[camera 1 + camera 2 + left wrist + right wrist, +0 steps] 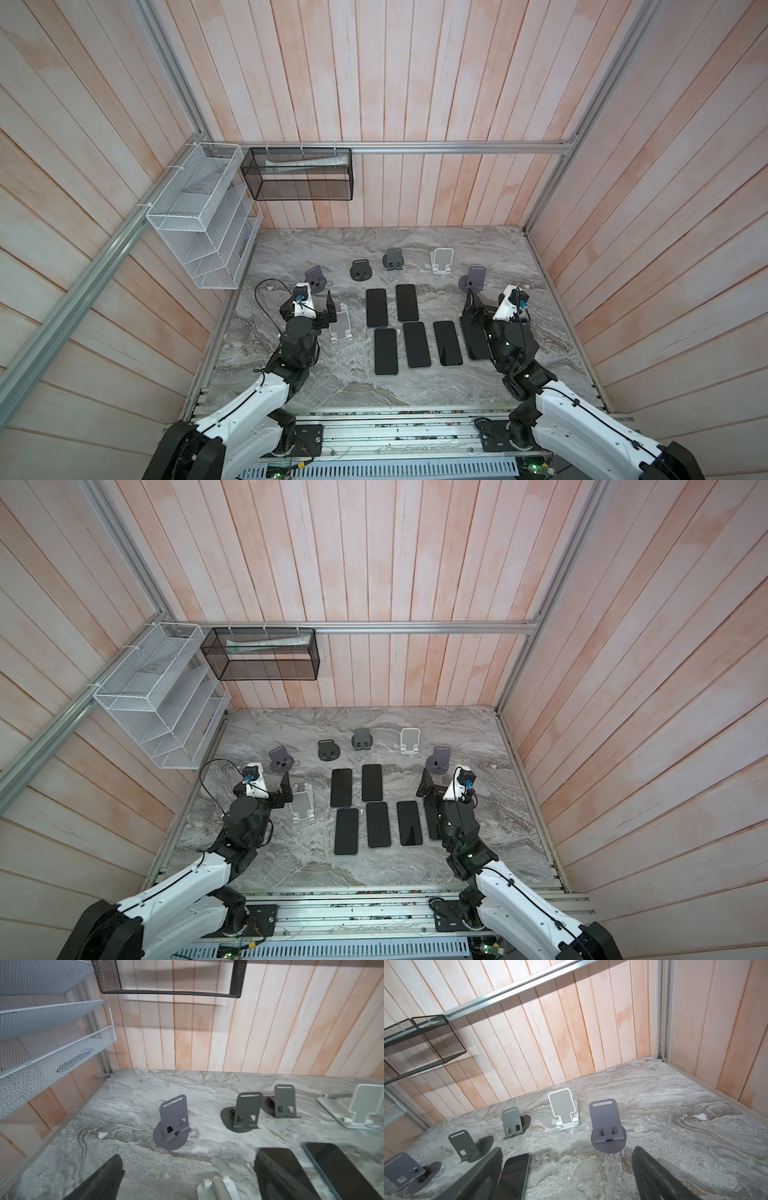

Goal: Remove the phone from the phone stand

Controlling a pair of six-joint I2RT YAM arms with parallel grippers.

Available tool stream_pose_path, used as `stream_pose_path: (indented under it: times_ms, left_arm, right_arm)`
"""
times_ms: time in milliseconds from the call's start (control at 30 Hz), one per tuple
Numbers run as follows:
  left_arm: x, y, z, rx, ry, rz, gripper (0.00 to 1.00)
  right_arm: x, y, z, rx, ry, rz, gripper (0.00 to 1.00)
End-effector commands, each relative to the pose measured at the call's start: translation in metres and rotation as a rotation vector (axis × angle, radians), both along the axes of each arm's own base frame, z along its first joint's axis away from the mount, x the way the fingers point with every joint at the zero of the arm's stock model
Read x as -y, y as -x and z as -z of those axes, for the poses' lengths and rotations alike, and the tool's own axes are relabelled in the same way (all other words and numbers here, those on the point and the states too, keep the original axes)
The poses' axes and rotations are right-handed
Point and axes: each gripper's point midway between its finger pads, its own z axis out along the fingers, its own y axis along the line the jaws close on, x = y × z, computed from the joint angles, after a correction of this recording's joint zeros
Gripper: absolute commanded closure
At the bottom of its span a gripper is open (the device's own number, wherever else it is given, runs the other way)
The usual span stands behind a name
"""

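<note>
Six glossy black slab phones (416, 345) lie flat on the veined grey marble-look tabletop (332, 386), in two rows between the arms and apart from every stand. The rightmost sits partly under the right arm. Beyond them, bent sheet-metal stands on round bases rise in an arc: a left mauve stand (173, 1120), two dark grey stands (360, 270) and a right mauve stand (606, 1124). The right wrist view shows the dotted grey pad on the white stand (562, 1105). The left gripper (190, 1157) and right gripper (566, 1151) both gape wide, holding nothing. The white mesh rack (195, 216) holds a dark oblong (74, 1061), clearest through the mesh in the left wrist view. The black mesh basket (299, 183) holds a pale tube (299, 164).
</note>
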Motion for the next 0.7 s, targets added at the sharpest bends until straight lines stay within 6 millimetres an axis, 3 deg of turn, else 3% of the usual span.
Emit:
stream_pose_path:
  times_ms: [0,167,267,333,433,533,600,667]
  left_arm:
    - [-0.026,-0.006,-0.018,0.101,-0.060,-0.155,0.00]
    - [-0.052,-0.012,0.021,0.043,-0.100,-0.202,0.00]
    - [-0.060,-0.015,0.018,0.126,-0.115,-0.198,0.00]
    - [-0.065,-0.025,0.033,0.080,-0.093,-0.196,0.00]
    - [-0.072,-0.026,0.034,0.083,-0.045,-0.179,0.00]
    - [-0.076,-0.025,0.049,0.064,0.010,-0.100,0.00]
    - [-0.082,-0.025,0.040,0.120,0.027,-0.112,0.00]
    - [-0.082,-0.037,0.053,0.019,0.039,-0.098,0.00]
  right_arm:
    - [0.011,-0.001,-0.012,0.074,-0.058,0.043,0.02]
    - [0.024,0.000,-0.014,0.105,0.035,0.065,0.02]
    - [0.046,0.004,-0.016,0.169,0.084,0.109,0.02]
    - [0.060,0.008,-0.019,0.217,0.150,0.129,0.02]
    - [0.073,0.003,-0.016,0.196,0.322,0.155,0.02]
    - [0.081,-0.005,-0.001,0.140,0.425,0.157,0.02]
    - [0.084,-0.012,0.015,0.091,0.454,0.136,0.02]
    - [0.089,-0.016,0.027,0.079,0.415,0.138,0.02]
